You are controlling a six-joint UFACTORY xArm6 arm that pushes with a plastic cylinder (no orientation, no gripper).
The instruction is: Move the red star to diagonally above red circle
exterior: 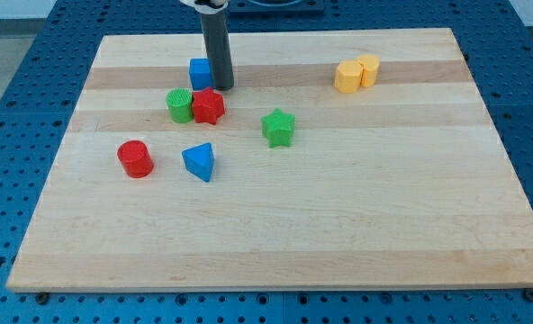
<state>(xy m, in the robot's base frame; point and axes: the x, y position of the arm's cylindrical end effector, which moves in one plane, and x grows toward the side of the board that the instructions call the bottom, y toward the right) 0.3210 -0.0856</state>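
Note:
The red star (209, 106) lies on the wooden board (338, 225) at the upper left, touching the green cylinder (179, 105) on its left. The red circle (135, 158) sits lower and further to the view's left. My tip (222, 87) is just above the red star, at its upper right, and next to the blue cube (200, 73).
A blue triangle (200, 162) lies below the red star, right of the red circle. A green star (278, 128) is to the right. Two yellow blocks (356, 73) sit together at the upper right.

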